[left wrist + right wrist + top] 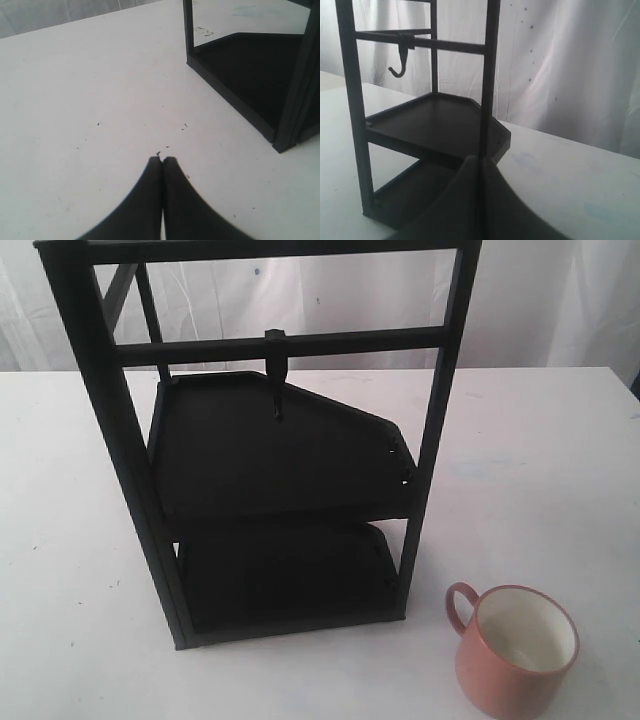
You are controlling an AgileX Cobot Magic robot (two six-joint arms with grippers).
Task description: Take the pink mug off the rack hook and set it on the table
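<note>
The pink mug (516,650) stands upright on the white table (540,470) at the front right of the rack (270,440), its cream inside showing and its handle toward the rack. The rack hook (275,380) hangs bare from the middle crossbar; it also shows as a curved hook (400,62) in the right wrist view. My left gripper (162,160) is shut with nothing in it, well above bare table to the left of the rack. My right gripper (481,160) is shut and empty, facing the rack (440,125). Neither gripper shows in the exterior view.
The rack's two dark angular shelves (280,460) carry nothing. A white curtain (540,300) hangs behind the table. Faint blue smudges (520,160) mark the tabletop to the rack's right.
</note>
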